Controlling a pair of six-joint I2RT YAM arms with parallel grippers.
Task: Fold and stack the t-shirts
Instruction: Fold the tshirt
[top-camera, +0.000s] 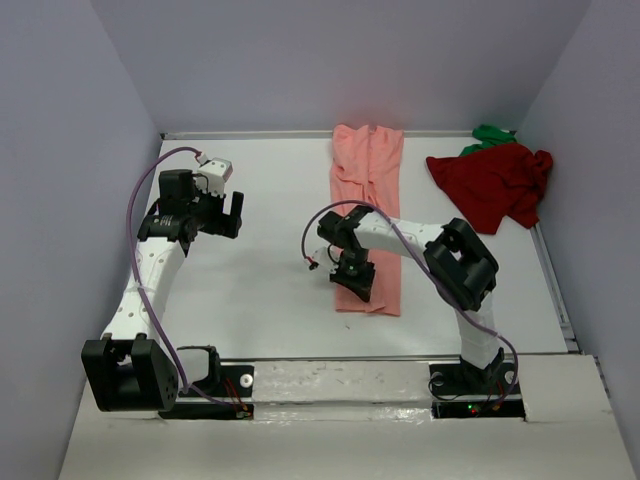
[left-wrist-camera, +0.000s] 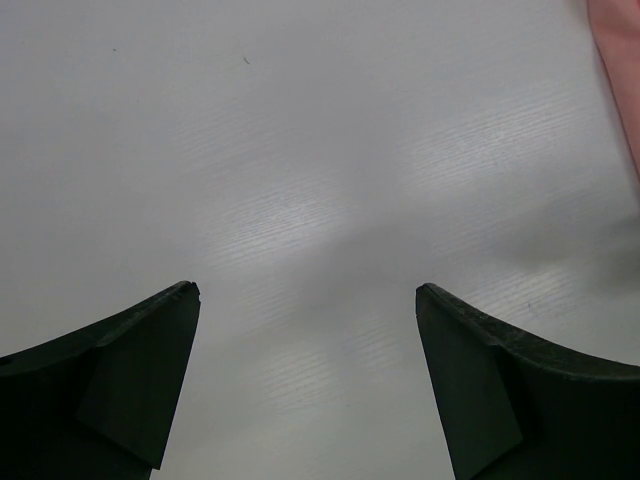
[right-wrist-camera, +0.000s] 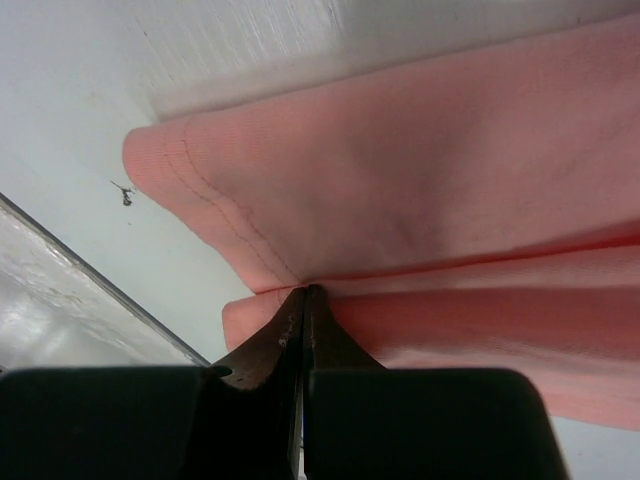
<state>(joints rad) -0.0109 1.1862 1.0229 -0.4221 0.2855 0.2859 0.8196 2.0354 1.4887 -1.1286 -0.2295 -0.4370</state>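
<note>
- The right gripper (right-wrist-camera: 303, 292), jaws closed, is pinching the near hem of the pink shirt (top-camera: 368, 190), which is lying mid-table.
- The left gripper (left-wrist-camera: 307, 290) is hovering wide open, holding nothing.
- The red shirt (top-camera: 495, 185) is lying crumpled far right.

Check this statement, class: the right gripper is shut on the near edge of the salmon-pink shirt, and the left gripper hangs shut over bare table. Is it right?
Not quite. The left gripper is open, not shut: the left wrist view shows its jaws wide apart over bare table. The rest stands: the right gripper is shut on the near edge of the salmon-pink shirt.
</note>
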